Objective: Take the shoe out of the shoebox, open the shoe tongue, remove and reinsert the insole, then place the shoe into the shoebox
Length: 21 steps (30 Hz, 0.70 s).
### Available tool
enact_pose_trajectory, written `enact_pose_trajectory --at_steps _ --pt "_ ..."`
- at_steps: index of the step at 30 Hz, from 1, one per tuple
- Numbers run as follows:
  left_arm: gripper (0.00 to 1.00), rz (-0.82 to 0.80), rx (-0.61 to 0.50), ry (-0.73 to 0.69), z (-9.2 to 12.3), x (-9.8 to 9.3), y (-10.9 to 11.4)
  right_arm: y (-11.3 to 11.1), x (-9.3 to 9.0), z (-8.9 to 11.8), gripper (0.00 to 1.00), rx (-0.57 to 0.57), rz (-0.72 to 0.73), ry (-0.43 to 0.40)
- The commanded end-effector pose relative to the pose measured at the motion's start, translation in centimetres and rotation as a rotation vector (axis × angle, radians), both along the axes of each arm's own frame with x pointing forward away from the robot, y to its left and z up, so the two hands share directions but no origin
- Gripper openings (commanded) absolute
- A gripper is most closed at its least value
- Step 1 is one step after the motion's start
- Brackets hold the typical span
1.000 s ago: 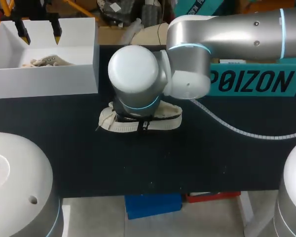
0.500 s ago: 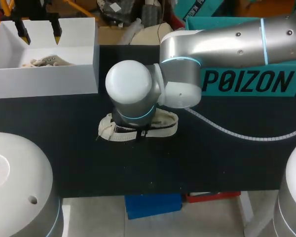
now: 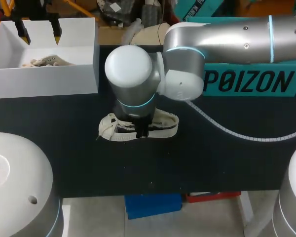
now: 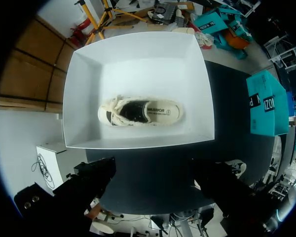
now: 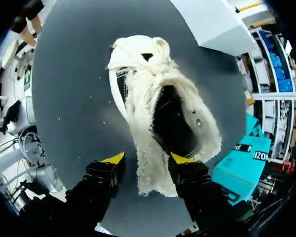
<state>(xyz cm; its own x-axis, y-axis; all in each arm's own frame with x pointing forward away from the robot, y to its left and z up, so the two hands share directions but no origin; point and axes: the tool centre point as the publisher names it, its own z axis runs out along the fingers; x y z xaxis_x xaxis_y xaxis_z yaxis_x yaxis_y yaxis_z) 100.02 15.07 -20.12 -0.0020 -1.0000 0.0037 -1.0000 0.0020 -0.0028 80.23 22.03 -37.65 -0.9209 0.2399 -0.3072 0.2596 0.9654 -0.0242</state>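
- Right claw (image 5: 148, 158) spread apart, astride heel end of shoe (image 5: 147, 91).
- Cream frayed canvas, dark lining, knotted laces.
- Long axis sideways on black surface (image 3: 212, 158), toe leftward.

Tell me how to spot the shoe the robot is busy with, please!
Look at the big black table, at its middle, right under the silver right arm. The cream shoe lies there on the bare tabletop, while its twin sits inside the white shoebox at the far left corner.
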Motion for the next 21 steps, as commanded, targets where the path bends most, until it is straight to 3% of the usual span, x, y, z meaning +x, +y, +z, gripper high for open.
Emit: enact_pose_trajectory --at_steps 1,10,18,21 --pt "1.00 0.001 0.001 0.002 0.1 0.0 0.0 -1.9 -0.4 4.5 1.00 0.038 0.065 0.025" --pt "1.00 0.001 0.001 0.002 0.1 0.0 0.0 -4.9 0.8 9.8 1.00 0.178 0.302 0.070" --pt "1.00 0.001 0.001 0.002 0.1 0.0 0.0 -7.4 2.3 11.4 1.00 0.434 0.514 0.099" --pt "1.00 0.001 0.001 0.002 0.1 0.0 0.0 -7.7 2.4 11.4 1.00 0.456 0.536 0.093"
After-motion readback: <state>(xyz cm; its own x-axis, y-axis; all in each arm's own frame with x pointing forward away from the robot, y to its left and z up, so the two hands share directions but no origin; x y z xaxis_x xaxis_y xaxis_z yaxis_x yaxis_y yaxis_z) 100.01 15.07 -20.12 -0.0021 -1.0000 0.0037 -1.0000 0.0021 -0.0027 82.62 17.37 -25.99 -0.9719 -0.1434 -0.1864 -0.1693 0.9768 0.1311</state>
